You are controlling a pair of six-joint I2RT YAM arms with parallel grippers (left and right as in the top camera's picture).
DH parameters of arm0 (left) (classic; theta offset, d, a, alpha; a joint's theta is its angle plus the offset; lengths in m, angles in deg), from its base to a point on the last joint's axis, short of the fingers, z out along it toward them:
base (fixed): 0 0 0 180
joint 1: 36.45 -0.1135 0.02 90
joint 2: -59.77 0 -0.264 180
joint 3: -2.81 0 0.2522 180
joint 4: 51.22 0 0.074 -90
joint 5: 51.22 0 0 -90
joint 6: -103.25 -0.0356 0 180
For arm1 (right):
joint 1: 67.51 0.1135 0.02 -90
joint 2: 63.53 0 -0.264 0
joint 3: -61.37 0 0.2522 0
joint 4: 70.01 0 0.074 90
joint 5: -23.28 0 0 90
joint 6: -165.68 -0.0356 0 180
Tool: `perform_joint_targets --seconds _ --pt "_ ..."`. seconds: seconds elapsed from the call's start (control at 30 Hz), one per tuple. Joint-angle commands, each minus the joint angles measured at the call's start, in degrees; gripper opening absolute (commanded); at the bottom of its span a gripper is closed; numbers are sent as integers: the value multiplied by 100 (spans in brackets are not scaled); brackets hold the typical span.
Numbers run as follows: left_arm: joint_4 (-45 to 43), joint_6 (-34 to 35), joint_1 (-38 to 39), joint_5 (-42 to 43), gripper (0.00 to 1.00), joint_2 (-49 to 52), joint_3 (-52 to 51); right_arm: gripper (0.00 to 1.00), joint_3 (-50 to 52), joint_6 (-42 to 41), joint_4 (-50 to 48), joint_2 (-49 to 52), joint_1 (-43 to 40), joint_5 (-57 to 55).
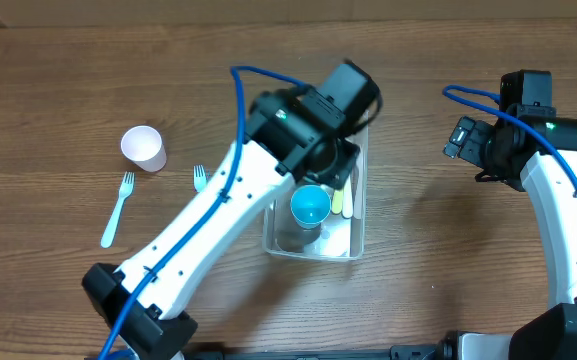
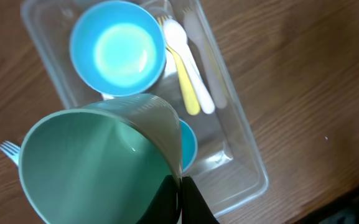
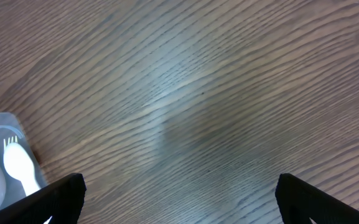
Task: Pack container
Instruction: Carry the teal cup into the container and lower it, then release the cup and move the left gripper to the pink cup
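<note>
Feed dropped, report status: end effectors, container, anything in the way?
Left end effector shut on green cup over container. Right end effector open, holding nothing. Blue bowl, utensils inside may crowd placement.

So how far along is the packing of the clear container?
Done: a blue bowl, a yellow utensil and a white utensil lie in the container. In hand: the left hand is shut on the rim of a green cup, over the container. Left: a white cup, a light blue fork and a second fork lie outside it; the right hand is open and empty.

Clear glossy plastic container (image 2: 246, 157), wood-grain table (image 3: 198, 93) (matt)
</note>
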Motion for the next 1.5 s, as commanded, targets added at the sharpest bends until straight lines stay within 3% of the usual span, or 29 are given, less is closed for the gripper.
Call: perform_joint_targets --seconds 0.0,0.9,0.93,1.0,1.03,1.13,1.27,1.47 --pt "-28 282 205 74 4 262 -378 100 -125 15 -13 -136 0 -44" --pt "-1320 315 245 330 4 271 -2297 100 -125 15 -13 -136 0 -44" --pt "-1338 315 245 330 9 271 -2293 100 -125 15 -13 -136 0 -44" --pt "-1370 315 245 358 55 271 -2256 100 -125 15 -13 -136 0 -44" --pt "-1399 313 245 380 59 271 -2238 100 -125 15 -13 -136 0 -44" --pt "-1423 313 245 422 72 267 -2083 100 -125 15 -13 -136 0 -44" --pt "-1314 315 245 343 71 234 -1836 100 -125 15 -13 -136 0 -44" --pt "-837 588 -87 -710 76 -302 -1272 100 -125 15 -13 -136 0 -44"
